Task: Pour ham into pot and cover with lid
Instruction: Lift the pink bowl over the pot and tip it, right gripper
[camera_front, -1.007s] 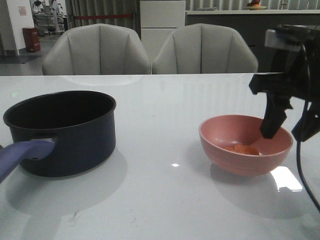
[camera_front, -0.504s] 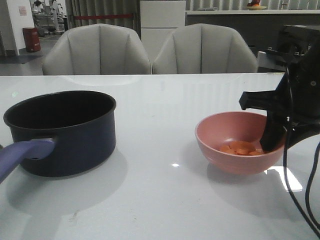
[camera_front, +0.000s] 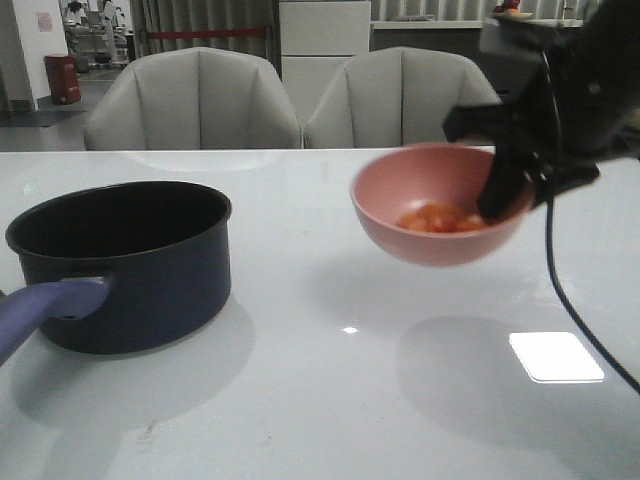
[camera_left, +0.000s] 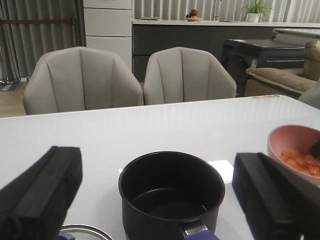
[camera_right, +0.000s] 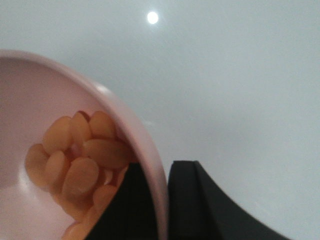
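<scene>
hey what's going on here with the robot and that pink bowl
The right gripper has its jaws clamped on the rim of the pink bowl and holds it in the air above the table, tilted, the ham inside. The pot sits empty to the left. The left gripper hangs open near the pot. Nothing is poured yet.
</scene>
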